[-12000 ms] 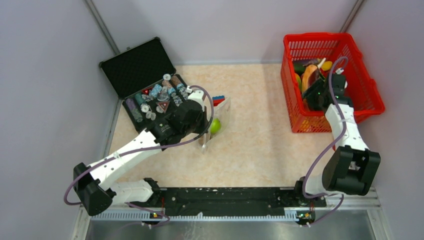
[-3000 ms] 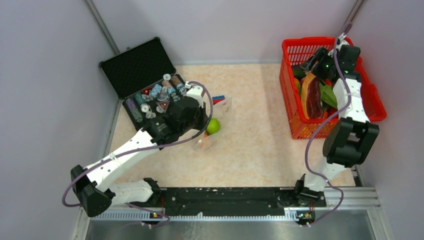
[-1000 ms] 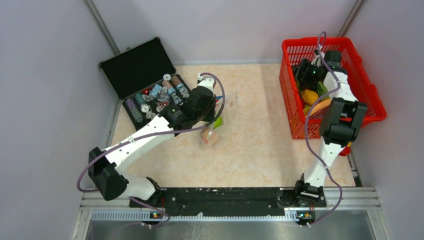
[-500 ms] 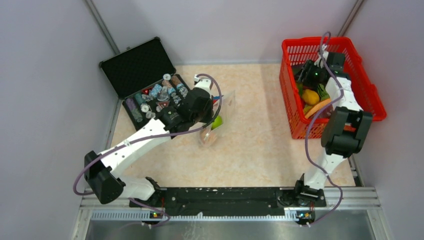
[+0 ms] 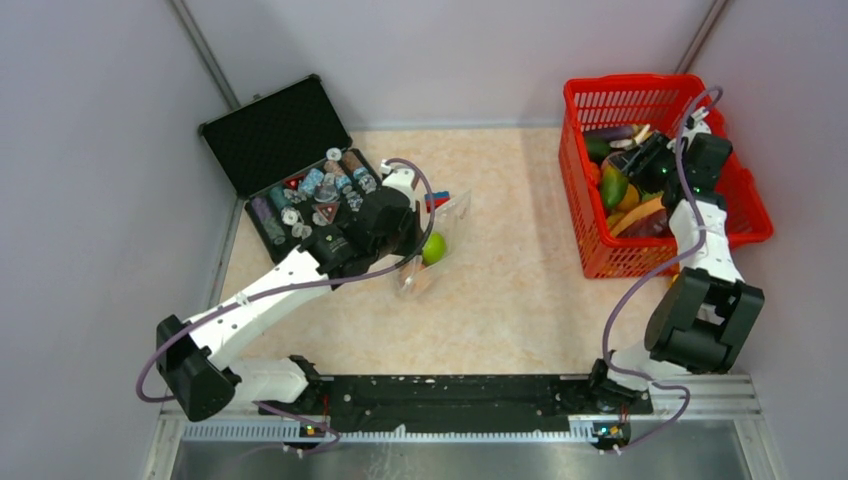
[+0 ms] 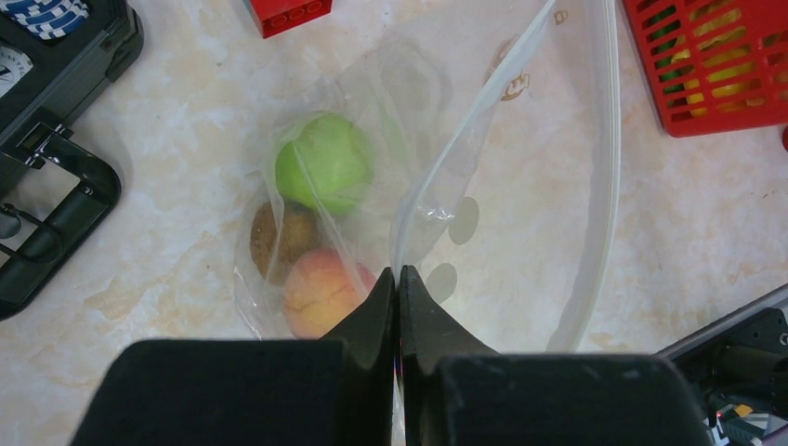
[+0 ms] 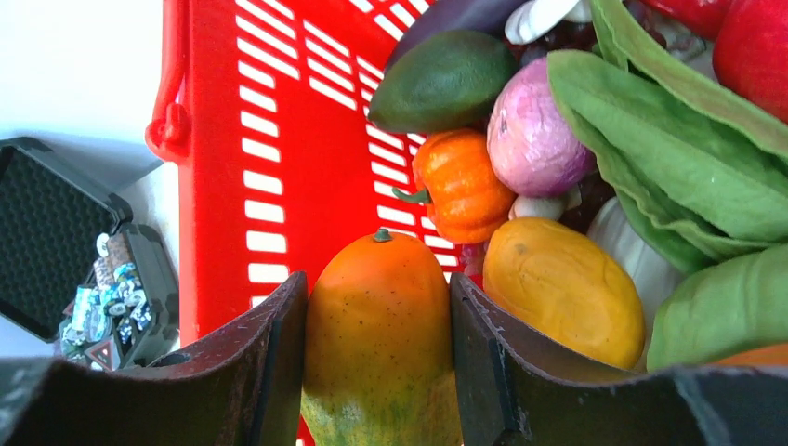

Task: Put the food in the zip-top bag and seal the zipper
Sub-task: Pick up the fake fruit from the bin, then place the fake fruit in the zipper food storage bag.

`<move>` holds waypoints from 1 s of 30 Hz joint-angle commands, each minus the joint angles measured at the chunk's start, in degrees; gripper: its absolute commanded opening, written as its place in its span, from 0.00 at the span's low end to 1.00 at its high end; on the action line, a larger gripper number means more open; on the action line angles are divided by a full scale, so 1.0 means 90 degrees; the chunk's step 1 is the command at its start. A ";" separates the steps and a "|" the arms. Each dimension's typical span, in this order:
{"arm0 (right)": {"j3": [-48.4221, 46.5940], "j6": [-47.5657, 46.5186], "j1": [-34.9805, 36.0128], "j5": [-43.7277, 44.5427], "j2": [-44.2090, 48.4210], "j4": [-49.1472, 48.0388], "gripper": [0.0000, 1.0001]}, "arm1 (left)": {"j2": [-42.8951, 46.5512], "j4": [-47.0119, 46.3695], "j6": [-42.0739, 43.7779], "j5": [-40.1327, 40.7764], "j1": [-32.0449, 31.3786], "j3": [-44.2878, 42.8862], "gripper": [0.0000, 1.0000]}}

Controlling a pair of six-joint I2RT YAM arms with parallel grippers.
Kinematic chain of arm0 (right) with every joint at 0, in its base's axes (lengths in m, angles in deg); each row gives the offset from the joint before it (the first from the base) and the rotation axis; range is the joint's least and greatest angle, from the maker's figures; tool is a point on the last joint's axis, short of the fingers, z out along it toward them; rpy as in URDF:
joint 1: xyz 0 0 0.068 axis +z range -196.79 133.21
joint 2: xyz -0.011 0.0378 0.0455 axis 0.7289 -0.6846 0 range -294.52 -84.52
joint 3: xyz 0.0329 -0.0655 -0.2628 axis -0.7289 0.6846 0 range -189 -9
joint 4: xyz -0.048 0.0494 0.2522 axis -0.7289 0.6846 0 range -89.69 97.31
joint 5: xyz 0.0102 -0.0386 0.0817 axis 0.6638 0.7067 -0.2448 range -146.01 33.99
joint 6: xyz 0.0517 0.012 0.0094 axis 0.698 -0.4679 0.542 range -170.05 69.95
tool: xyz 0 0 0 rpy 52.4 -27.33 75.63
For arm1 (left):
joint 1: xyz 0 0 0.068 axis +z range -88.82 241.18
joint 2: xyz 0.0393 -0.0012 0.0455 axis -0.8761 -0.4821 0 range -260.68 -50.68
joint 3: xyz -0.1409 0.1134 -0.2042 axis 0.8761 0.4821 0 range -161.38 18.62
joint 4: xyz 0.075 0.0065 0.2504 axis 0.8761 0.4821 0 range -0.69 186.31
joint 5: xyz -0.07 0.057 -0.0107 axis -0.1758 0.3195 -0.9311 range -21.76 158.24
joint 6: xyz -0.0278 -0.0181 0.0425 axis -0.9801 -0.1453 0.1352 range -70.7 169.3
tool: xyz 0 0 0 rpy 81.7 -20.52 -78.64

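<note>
The clear zip-top bag (image 6: 483, 186) lies open on the table and holds a green round fruit (image 6: 325, 163), a brown fruit (image 6: 277, 240) and a peach-coloured fruit (image 6: 321, 295). Its whitish zipper (image 6: 599, 177) runs along the open edge. My left gripper (image 6: 398, 274) is shut on one lip of the bag, also seen from above (image 5: 415, 245). My right gripper (image 7: 376, 297) is inside the red basket (image 5: 735, 195), shut on an orange-and-green fruit (image 7: 376, 344), seen from above (image 5: 613, 187).
The basket wall (image 7: 232, 167) is close to the left of the held fruit. A yellow fruit (image 7: 562, 288), small orange pumpkin (image 7: 460, 186), dark green avocado (image 7: 446, 82), purple onion (image 7: 537, 139) and green leaves (image 7: 669, 158) fill it. The open black case (image 5: 290, 170) and the red-and-blue brick (image 6: 288, 11) lie by the bag.
My right arm has swung within the basket and its gripper now holds the orange-and-green fruit. My left gripper has shifted slightly with the bag lip still in it.
</note>
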 commanded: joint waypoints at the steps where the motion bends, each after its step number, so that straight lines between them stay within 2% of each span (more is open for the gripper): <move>1: 0.0213 0.0206 -0.0143 0.0001 0.0601 -0.0568 0.05 | 0.0239 -0.0322 -0.0111 -0.0120 0.0015 0.0080 0.00; 8: 0.0653 0.0423 -0.0245 0.0198 0.1559 -0.1514 0.04 | 0.0325 -0.0342 -0.0172 -0.0185 0.0019 0.0144 0.00; 14: 0.0593 0.0399 -0.0254 0.0467 0.2135 -0.1511 0.04 | 0.0315 -0.0329 -0.0138 -0.0224 0.0018 0.0124 0.00; 19: 0.0465 0.0599 -0.0255 -0.0342 0.2426 -0.1566 0.04 | 0.0343 -0.0337 -0.0107 -0.0218 0.0019 0.0146 0.00; 26: 0.1012 0.2144 -0.0223 -0.2023 0.2743 -0.2722 0.05 | 0.0179 -0.0375 0.0025 -0.0253 0.0018 -0.0018 0.00; 30: 0.1072 0.2194 0.0013 -0.2197 0.2933 -0.2539 0.06 | 0.0100 -0.0398 0.0072 -0.0338 0.0019 -0.0107 0.00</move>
